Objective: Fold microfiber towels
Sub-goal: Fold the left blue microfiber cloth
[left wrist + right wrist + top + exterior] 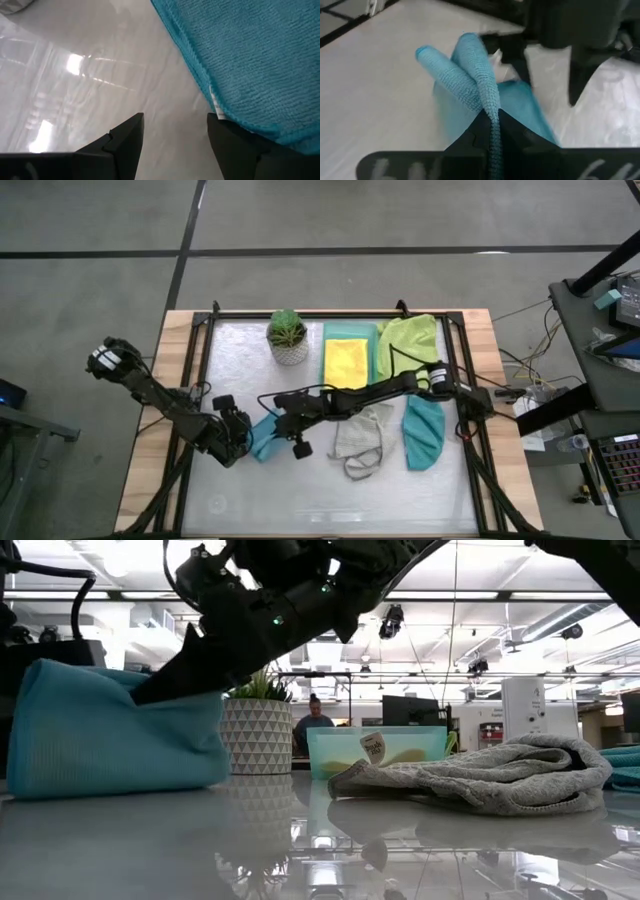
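Fingers half-hidden by blue towel

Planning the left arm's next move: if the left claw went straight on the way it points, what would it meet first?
Probably the light blue towel: its hemmed edge lies just past the open left claw, touching one fingertip. Depth is uncertain.

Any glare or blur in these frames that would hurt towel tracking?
Left wrist view: ceiling-light glare streaks the table; blue towel weave sharp. Right wrist view: pinched towel fold soft, left gripper beyond blurred. Low view: mirror-like tabletop reflects the grey towel; arms backlit.
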### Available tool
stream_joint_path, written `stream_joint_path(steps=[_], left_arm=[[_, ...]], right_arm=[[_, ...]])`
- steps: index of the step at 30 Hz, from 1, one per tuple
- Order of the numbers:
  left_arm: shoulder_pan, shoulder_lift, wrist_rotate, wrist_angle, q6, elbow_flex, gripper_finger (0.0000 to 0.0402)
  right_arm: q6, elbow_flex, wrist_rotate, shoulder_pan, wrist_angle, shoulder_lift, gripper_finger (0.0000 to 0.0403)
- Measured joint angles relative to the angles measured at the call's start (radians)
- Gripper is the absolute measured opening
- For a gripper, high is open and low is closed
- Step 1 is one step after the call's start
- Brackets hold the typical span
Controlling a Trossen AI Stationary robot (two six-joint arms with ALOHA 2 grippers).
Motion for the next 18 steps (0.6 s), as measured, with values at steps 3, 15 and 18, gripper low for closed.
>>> stream_joint_path(steps=[3,15,18], left_arm=[[0.0,-0.003,-0.002,0.002,0.0,-0.004,0.0205],[0.0,-0.004,-0.008,0.026,0.001,-0.008,0.0205],[0.0,-0.005,-0.008,0.026,0.002,-0.008,0.0205]], right_arm=[[0.001,0.031,0.001,-0.012,0.001,0.022,0.0011],[0.061,0.182,0.055,-0.046,-0.052,0.148,0.0013],[0.058,0.212,0.06,-0.052,-0.105,0.163,0.0027]])
